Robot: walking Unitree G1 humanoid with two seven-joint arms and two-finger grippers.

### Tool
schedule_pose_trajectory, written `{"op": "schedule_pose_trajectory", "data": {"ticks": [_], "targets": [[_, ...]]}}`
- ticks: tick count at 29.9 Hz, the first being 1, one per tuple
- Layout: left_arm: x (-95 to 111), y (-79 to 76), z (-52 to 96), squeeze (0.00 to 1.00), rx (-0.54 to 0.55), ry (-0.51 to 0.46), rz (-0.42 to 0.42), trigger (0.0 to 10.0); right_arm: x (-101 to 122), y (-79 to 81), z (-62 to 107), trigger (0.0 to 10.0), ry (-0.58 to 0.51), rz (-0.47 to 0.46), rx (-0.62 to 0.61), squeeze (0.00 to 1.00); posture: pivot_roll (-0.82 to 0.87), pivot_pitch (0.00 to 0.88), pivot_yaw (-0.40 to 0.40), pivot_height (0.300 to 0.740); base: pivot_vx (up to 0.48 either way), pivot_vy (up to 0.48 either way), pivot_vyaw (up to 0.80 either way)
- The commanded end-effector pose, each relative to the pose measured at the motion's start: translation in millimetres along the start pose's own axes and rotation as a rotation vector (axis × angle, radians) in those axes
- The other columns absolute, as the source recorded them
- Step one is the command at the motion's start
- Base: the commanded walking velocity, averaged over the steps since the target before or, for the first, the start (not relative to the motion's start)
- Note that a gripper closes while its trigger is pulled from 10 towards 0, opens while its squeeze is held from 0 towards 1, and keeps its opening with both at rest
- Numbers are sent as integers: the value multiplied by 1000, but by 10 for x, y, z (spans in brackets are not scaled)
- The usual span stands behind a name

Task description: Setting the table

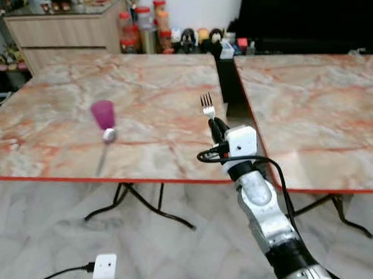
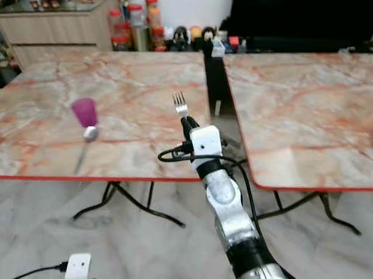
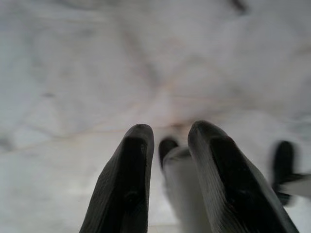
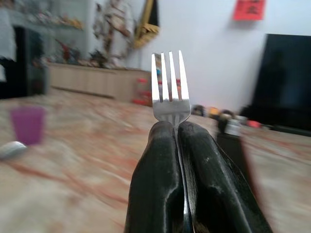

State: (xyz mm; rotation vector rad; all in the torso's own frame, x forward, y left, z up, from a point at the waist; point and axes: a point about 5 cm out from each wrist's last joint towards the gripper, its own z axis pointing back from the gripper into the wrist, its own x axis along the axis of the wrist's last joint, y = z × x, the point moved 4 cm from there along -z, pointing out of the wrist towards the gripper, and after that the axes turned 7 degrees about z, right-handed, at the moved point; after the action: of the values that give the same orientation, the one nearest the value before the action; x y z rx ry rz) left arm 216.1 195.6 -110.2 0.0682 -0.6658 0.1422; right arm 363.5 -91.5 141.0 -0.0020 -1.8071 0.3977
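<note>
My right gripper (image 1: 214,122) is shut on the handle of a silver fork (image 1: 207,104), held nearly level with its tines forward (image 4: 168,87). It hovers over the front edge of the left marble table (image 1: 152,85), near that table's right end. A purple cup (image 1: 102,114) stands on the same table to the left. Just in front of the cup lies a spoon (image 1: 109,135), its handle pointing toward the table's front edge. My left arm (image 1: 103,272) hangs low at the left, and its gripper (image 3: 170,133) points at the floor with a gap between the fingers.
A second marble table (image 1: 316,108) stands to the right, with a narrow gap (image 1: 229,87) between the two. Jars and small figurines (image 1: 162,28) line the back, beside a wooden cabinet (image 1: 62,30). Black folding legs (image 1: 140,204) stand under the tables on a marble floor.
</note>
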Motion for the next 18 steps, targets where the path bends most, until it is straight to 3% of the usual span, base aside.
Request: {"op": "schedule_pose_trajectory", "data": {"ticks": [1, 10, 12, 18], "targets": [[3, 67, 2, 0, 12, 1, -5, 10000, 102, 41, -52, 10000, -34, -5, 8, 0, -29, 0, -14, 719, 0, -480, 0], [5, 67, 1, 0, 12, 0, -5, 10000, 102, 41, -53, 10000, -34, -5, 8, 0, -29, 0, -14, 719, 0, -480, 0], [1, 64, 2, 0, 11, 2, -7, 10000, -44, 59, 5, 10000, 16, 3, 12, 0, -32, 0, -9, 719, 0, -480, 0], [7, 68, 1, 0, 10, 1, -10, 10000, -67, 66, 18, 10000, 25, 5, 10, 0, -34, 0, -6, 719, 0, -480, 0]]}}
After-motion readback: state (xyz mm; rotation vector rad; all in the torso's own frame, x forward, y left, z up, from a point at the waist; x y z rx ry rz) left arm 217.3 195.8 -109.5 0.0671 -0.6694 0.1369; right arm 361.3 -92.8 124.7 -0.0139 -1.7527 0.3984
